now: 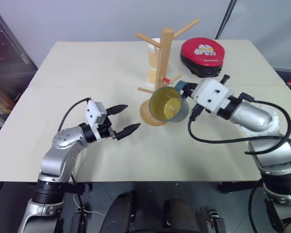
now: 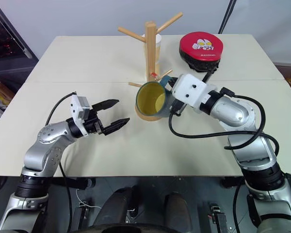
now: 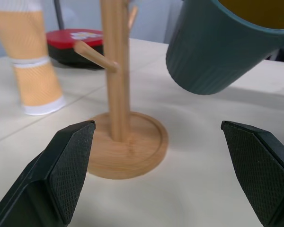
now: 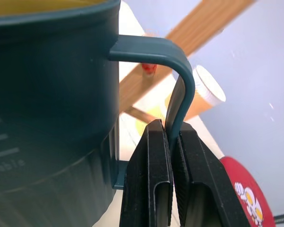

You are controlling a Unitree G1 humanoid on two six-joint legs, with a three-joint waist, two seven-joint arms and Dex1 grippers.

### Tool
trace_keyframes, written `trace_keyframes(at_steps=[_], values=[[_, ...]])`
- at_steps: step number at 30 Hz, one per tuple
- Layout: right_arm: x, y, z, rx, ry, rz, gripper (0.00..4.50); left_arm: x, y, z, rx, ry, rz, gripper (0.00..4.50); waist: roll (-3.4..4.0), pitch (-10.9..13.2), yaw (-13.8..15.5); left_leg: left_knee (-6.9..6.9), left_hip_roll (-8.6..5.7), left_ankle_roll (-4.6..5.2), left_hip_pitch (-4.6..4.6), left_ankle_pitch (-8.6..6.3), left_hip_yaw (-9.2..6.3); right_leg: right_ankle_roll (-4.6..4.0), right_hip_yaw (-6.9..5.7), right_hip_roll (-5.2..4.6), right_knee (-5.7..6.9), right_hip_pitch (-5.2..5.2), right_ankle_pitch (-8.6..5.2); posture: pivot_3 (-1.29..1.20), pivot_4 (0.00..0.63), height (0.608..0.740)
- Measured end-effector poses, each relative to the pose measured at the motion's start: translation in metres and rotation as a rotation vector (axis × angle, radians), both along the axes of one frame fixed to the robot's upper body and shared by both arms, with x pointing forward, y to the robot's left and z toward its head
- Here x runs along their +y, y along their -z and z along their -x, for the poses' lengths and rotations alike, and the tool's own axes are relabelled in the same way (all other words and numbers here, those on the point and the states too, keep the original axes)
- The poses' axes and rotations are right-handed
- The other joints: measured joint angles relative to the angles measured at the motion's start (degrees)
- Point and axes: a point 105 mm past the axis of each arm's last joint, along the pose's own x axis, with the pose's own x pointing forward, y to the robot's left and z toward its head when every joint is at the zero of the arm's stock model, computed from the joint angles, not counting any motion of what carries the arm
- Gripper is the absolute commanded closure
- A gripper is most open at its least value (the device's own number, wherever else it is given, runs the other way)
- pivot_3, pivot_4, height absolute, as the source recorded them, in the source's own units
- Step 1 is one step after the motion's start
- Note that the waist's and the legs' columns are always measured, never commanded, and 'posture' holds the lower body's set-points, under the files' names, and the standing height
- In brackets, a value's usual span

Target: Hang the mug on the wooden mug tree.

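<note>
- Pale tabletop (image 1: 63,145) runs wide under both arms, with a plain light wall behind its far edge.
- Wooden mug tree (image 1: 166,58) stands near the middle of the tabletop, its disc base flat on the surface and pegs angling up, so a handle loop can slip over one.
- Right end effector (image 4: 173,156) is pinched shut on the loop handle of the teal mug (image 1: 169,104), gripping the handle's outer bar, which leaves the loop's opening free for a peg, as I judge it.
- That mug hangs in the air, tipped on its side with the yellow inside facing the robot, just in front of the tree's lower pegs.
- Left end effector (image 1: 125,119) stands wide and holds nothing, near the base on its left side.
- White-and-orange cup (image 3: 31,56) and a red-lidded black case (image 1: 202,54) sit towards the far edge, clear of the work.
</note>
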Motion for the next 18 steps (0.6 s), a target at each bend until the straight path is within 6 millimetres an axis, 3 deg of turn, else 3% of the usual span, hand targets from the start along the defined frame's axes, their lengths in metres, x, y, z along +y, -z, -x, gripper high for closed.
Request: trace_keyframes(at_steps=[13,18], values=[[0.008,-0.005,-0.01,0.008,-0.003,0.026,4.45,-0.005,-0.034,0.01,-0.037,0.047,0.054,0.0,-0.01,0.0,-0.1,0.0,0.0,0.0,0.0,0.0,0.0,0.0,0.0,0.01,0.01,-0.01,0.0,0.0,0.15,0.74],[0.012,-0.007,-0.016,0.01,0.0,0.04,4.45,-0.005,-0.035,0.01,-0.029,0.048,0.059,0.0,-0.01,0.0,-0.2,-0.01,0.0,-0.01,0.0,0.01,0.01,0.0,0.0,0.02,0.02,-0.01,0.01,0.0,0.15,0.74]])
